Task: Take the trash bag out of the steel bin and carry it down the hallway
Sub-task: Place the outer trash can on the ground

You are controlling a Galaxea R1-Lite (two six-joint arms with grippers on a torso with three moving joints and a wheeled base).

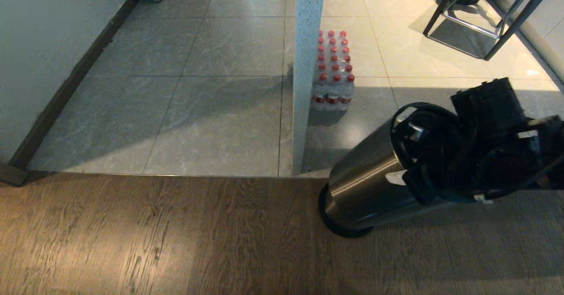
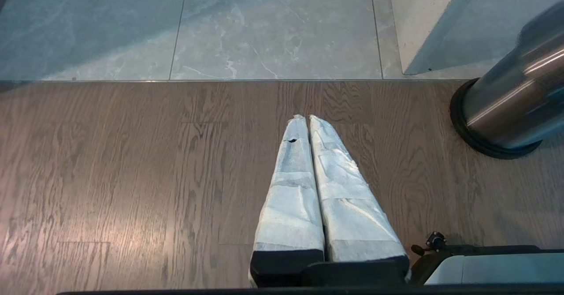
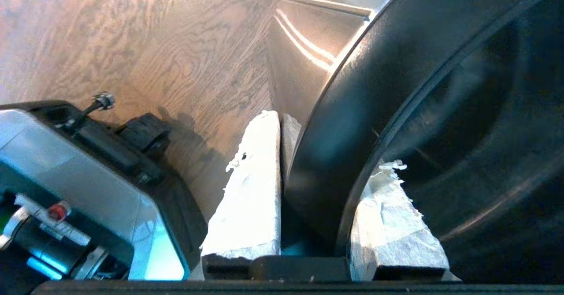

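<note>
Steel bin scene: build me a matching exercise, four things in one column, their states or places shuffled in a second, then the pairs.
Things
1. steel bin
2. left gripper
3. right gripper
4. pack of red-capped bottles

States or places
A. standing on grey tiles beside a white pillar
B. tilted over the wood-plank floor
C. fingers pressed together, holding nothing, above bare planks
D. clamped on the bin's black rim ring, one finger outside, one inside

Pairs: 1-B, 2-C, 3-D, 4-A
</note>
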